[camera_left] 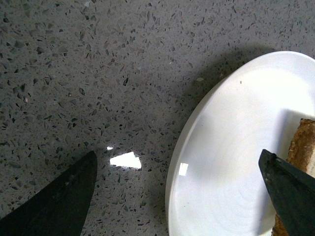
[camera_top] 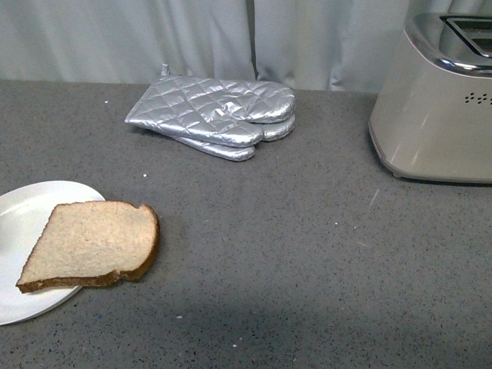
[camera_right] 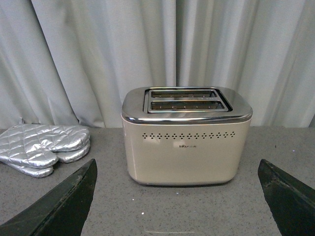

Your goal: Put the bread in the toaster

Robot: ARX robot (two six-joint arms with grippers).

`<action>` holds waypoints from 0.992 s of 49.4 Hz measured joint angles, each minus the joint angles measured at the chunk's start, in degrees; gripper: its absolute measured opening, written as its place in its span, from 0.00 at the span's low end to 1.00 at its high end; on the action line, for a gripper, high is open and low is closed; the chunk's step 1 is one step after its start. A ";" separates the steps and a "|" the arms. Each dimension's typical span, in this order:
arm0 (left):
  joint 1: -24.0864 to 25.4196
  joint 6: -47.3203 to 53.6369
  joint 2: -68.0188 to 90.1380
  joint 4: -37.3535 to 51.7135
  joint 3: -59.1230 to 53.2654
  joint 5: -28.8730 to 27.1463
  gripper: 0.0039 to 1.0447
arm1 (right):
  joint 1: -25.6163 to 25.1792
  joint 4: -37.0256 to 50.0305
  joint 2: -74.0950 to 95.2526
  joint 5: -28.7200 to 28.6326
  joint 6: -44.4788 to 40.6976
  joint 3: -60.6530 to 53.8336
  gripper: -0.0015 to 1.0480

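One slice of tan bread (camera_top: 91, 244) with a dark crust lies flat, partly on a white plate (camera_top: 23, 207) at the front left and partly over its edge. The beige toaster (camera_top: 442, 108) with a chrome slotted top stands at the far right. Neither arm shows in the front view. My left gripper (camera_left: 178, 160) is open above the plate's rim (camera_left: 197, 147); the bread's crust (camera_left: 302, 147) lies just by one fingertip. My right gripper (camera_right: 177, 169) is open and empty, facing the toaster (camera_right: 186, 142) from a distance; the two slots on top look empty.
A silver quilted oven mitt (camera_top: 219, 115) lies at the back middle of the speckled grey counter (camera_top: 307, 254), also seen as the mitt (camera_right: 42, 155) beside the toaster. A grey curtain (camera_top: 192, 38) hangs behind the counter.
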 joint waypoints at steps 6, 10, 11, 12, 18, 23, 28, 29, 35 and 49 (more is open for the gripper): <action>-0.39 0.44 0.02 -0.24 0.00 0.07 0.94 | 0.00 0.00 0.00 0.00 0.00 0.00 0.91; -0.81 1.38 0.02 -0.90 -0.11 0.11 0.94 | 0.00 0.00 0.00 0.00 0.00 0.00 0.91; -0.87 1.84 0.02 -1.11 -0.11 0.09 0.94 | 0.00 0.00 0.00 0.00 0.00 0.00 0.91; -1.05 2.32 0.02 -1.68 -0.13 0.04 0.94 | 0.00 0.00 0.00 0.00 0.00 0.00 0.91; -1.86 6.03 0.00 -4.09 -0.46 -0.09 0.90 | 0.00 0.00 0.00 0.00 0.00 0.00 0.91; -2.60 8.11 0.02 -4.55 -1.31 -0.74 0.72 | 0.00 0.00 0.00 0.00 0.00 0.00 0.91; -3.21 8.39 0.04 -4.50 -1.90 -1.33 0.51 | 0.00 0.00 0.00 0.00 0.00 0.00 0.91; -3.32 8.26 0.04 -4.50 -1.95 -1.40 0.48 | 0.00 0.00 0.00 0.00 0.00 0.00 0.91; -4.04 6.86 -0.20 -4.61 -2.34 -1.31 0.32 | 0.00 0.00 0.00 0.00 0.00 0.00 0.91; -10.21 -1.97 -5.14 -4.90 -3.28 0.94 0.03 | 0.00 0.00 0.00 0.00 0.00 0.00 0.91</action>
